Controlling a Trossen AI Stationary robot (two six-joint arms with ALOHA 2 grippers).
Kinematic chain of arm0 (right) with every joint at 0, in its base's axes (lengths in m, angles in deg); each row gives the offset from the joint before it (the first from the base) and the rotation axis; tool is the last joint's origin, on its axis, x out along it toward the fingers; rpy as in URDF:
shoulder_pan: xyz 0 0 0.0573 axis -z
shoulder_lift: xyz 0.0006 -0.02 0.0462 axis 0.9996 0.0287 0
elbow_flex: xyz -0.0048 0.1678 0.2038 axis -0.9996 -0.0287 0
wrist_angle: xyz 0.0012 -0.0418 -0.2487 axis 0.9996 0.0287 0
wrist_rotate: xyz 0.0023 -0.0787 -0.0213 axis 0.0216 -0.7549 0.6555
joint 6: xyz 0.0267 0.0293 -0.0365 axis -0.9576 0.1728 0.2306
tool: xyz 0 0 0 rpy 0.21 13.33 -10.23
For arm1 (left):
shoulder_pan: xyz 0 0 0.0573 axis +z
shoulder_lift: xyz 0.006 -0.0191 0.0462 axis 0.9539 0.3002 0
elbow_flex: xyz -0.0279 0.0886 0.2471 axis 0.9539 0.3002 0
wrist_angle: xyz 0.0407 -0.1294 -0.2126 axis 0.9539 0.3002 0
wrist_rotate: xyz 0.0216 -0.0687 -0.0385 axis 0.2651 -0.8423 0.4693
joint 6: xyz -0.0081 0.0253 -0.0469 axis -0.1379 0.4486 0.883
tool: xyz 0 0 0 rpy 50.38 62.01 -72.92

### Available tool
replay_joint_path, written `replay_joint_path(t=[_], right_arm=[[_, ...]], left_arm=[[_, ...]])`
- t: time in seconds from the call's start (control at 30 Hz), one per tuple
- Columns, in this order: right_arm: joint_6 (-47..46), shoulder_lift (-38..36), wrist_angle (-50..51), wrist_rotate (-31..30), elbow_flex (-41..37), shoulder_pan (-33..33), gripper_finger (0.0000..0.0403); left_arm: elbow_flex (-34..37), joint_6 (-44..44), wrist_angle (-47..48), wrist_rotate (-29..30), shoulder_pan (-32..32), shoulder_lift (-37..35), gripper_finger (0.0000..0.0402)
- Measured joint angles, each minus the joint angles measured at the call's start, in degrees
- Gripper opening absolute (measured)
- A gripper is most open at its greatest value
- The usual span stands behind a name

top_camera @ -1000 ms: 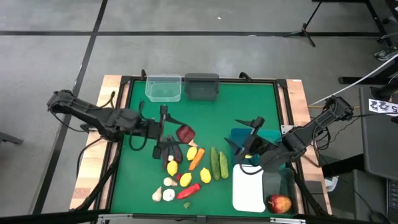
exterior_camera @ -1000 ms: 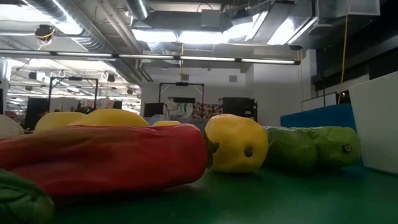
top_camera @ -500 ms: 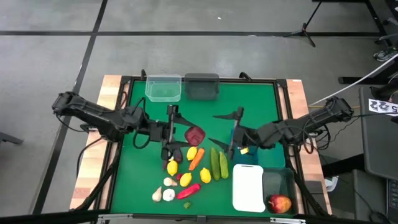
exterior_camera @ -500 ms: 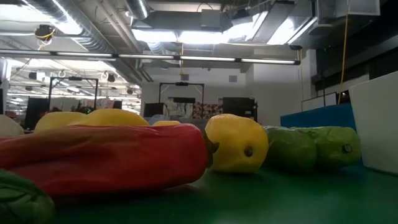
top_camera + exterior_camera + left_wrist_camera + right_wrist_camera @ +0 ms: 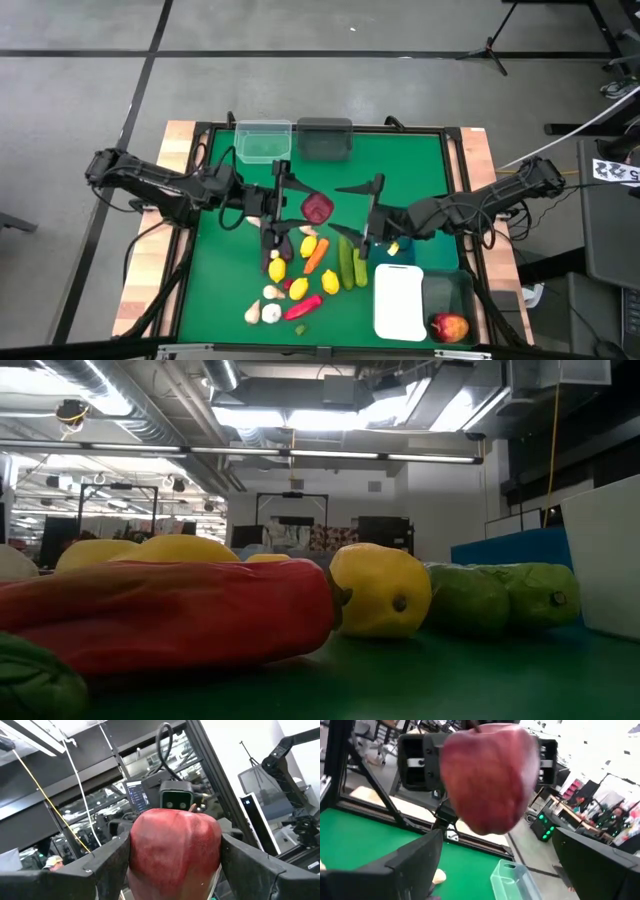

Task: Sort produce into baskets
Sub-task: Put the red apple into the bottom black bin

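Produce lies heaped a little below the centre of the high view on the green table mat [image 5: 400, 160]: yellow lemons [image 5: 277, 269], an orange carrot [image 5: 316, 255], two green cucumbers [image 5: 352, 263], a long red pepper [image 5: 303, 307] and white garlic-like bulbs [image 5: 262, 313]. Just above that heap a dark red apple [image 5: 318, 208] is held off the mat by the left gripper [image 5: 296, 207], whose arm reaches in from the left edge of the table, stretched nearly level toward the middle. In the left wrist view the two dark fingers [image 5: 100, 865] press against both sides of the apple [image 5: 175, 847], so the claw is closed on the fruit about as wide as the apple itself. The right arm extends from the right edge of the table toward the centre, and the right gripper [image 5: 362, 214] faces the apple from the other side with its fingers [image 5: 358, 186] spread wide and holding nothing; in the right wrist view the apple [image 5: 487, 775] fills the middle between those parted fingers without touching them. A clear plastic rectangular basket [image 5: 263, 141] and a dark grey basket [image 5: 324, 138] stand side by side at the upper edge of the mat. At the lower right sit a white basket [image 5: 399, 300], a blue basket [image 5: 385, 250] partly behind the right arm, and a dark translucent basket [image 5: 447, 292] with a second red apple [image 5: 450, 326] in it.
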Motion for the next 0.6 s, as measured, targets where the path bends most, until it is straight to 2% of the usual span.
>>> replay_joint_path(t=[0.33, 0.5, 0.6], right_arm=[[2.22, 0.0, -5.62, 2.24, 0.0, 2.18, 0.0374], [-0.63, 1.16, -6.25, 8.45, 0.06, 4.54, 0.0374], [-1.64, 2.29, -6.72, 8.71, 0.06, 4.87, 0.0374]], left_arm=[[0.0, -0.12, -0.27, -0.7, 0.0, 0.21, 0.0282], [0.0, -1.32, -3.08, -1.97, 0.0, 1.15, 0.0282], [0.0, -1.78, -2.98, -1.98, 0.1, 1.58, 0.0282]])
